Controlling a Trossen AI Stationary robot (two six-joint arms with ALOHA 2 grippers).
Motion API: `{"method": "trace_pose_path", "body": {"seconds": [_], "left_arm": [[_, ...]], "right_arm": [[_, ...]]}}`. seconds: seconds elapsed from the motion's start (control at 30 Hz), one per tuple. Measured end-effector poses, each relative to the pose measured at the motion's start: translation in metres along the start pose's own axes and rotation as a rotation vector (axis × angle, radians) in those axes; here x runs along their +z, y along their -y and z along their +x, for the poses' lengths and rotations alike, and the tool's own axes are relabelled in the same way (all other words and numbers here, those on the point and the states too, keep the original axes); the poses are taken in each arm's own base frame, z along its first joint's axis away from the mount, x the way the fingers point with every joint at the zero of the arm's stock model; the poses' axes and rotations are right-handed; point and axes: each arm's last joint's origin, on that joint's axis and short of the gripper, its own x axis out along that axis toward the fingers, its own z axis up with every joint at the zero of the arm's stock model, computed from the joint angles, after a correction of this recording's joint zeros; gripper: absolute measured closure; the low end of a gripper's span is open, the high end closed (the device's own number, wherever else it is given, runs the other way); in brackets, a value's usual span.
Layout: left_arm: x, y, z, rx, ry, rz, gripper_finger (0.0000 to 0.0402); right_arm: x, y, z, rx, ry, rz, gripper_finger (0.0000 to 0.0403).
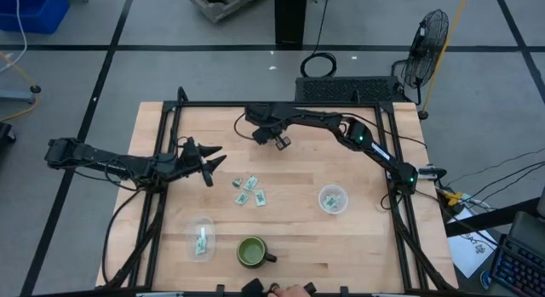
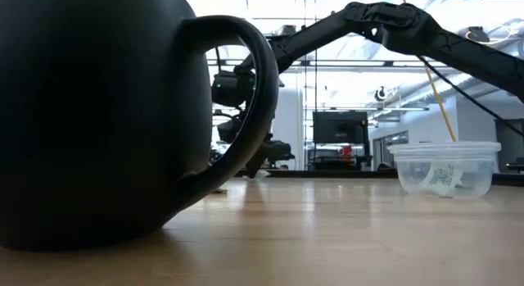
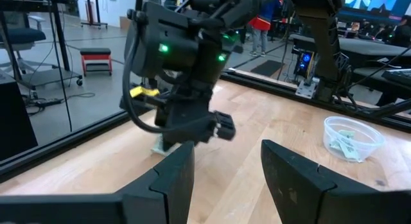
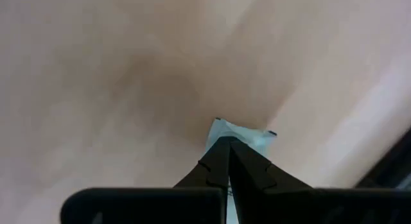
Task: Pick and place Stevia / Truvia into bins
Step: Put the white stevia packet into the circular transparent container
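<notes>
Several pale green and white packets [image 1: 249, 191] lie flat on the wooden table near its middle. My right gripper [image 1: 264, 137] is over the far middle of the table, pointing down and shut on one packet [image 4: 241, 137]; that packet also shows in the left wrist view [image 3: 158, 146]. My left gripper [image 1: 216, 159] is open and empty left of the loose packets, its fingers [image 3: 173, 176] pointing toward the right arm. One clear cup [image 1: 333, 198] stands at the right and another [image 1: 202, 238] at the near left, each with packets inside. My right gripper pinches the packet between its two fingertips [image 4: 225, 161] at one edge [image 4: 232, 135], coming from above and pointing down. The rest of the packet sticks out beyond the tips, close to the table. Whether it is lifted clear I cannot tell.
A dark green mug [image 1: 252, 252] stands near the table's near edge, between the cups, and fills the left of the low view [image 2: 98, 114]. A black frame [image 1: 162, 161] runs along the table's sides. A hand [image 1: 294, 291] shows at the near edge.
</notes>
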Motion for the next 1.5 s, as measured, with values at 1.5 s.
{"method": "trace_pose_path", "body": {"seconds": [1.5], "left_arm": [[0.000, 0.000, 0.000, 0.000, 0.000, 0.000, 0.0218]], "right_arm": [[-0.048, 0.016, -0.059, 0.427, 0.395, 0.664, 0.0337]]}}
